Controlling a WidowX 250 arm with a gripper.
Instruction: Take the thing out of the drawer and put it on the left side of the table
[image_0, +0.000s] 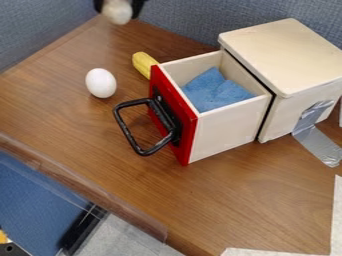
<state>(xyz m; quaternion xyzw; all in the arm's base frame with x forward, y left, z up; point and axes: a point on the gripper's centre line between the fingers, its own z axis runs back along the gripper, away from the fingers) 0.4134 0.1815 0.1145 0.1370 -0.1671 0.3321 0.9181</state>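
At the frame's upper left, my claw (119, 10) is clamped on a pale, rounded object (117, 15) poking out below it, well apart from the open drawer (227, 131).

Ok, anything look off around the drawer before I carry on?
Nothing looks spilled or damaged. The one oddity is the silver tape running from the box onto the tabletop, perhaps as an anchor.

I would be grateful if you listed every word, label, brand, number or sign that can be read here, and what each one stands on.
There are none to quote: no readable text shows on the drawer's red front, the wooden box, the silver tape or the egg.
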